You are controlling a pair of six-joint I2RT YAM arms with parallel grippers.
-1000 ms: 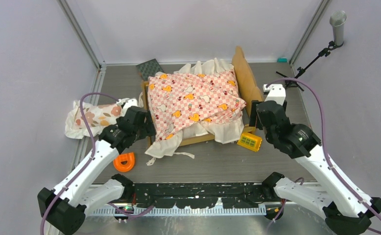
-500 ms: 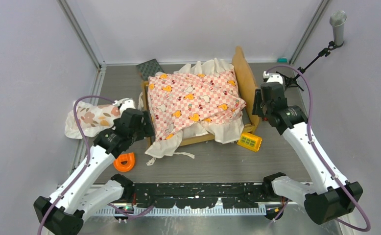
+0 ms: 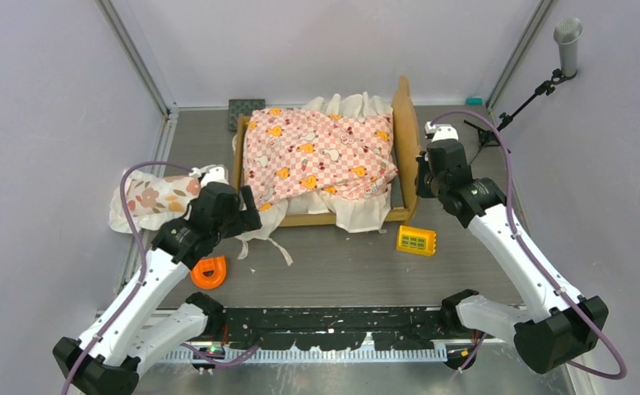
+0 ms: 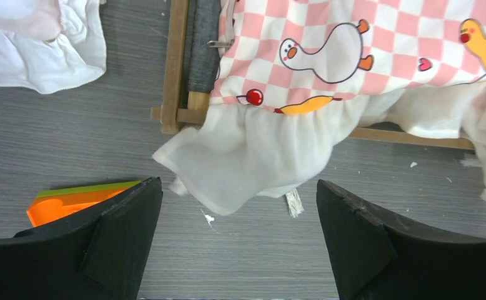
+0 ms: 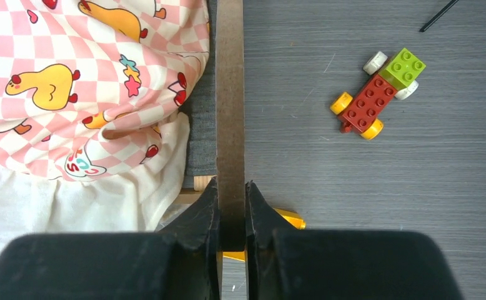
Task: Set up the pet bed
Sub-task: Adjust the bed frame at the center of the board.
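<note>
1. Slippage heads our list. The right gripper [image 5: 231, 195] is clamped on the edge of the headboard [image 5: 230, 94], a thin upright board. We judge that a pull or twist could let the wood slide out of the pads or tip the frame.
2. The pet bed [image 3: 405, 136] sits mid-table [image 3: 341, 271], toward the far side, with its headboard on the right. The pink-checkered sheet [image 3: 317, 156] is rumpled across it. If we drag the frame by one end only, it may swing round rather than travel straight.
3. The sheet lies crooked, and its white ruffle [image 4: 253, 156] spills over the near left corner onto the table. Moving the bed could trap that cloth under the rail or pull the sheet off the dark mattress [image 4: 203, 50].
4. The left gripper [image 4: 237, 187] hovers above that ruffle, spread wide and holding nothing. Coming down there, we could pinch only a loose fold, or catch the wooden rail along with the cloth.
5. The yellow block [image 3: 416, 240] lies near the bed's near right corner, and the orange toy [image 3: 210, 271] lies beside the left arm. A shifted frame or a low arm could knock either.
6. The floral pillow [image 3: 156, 197] lies well apart on the left, not on the bed, so we judge the job unfinished.
</note>
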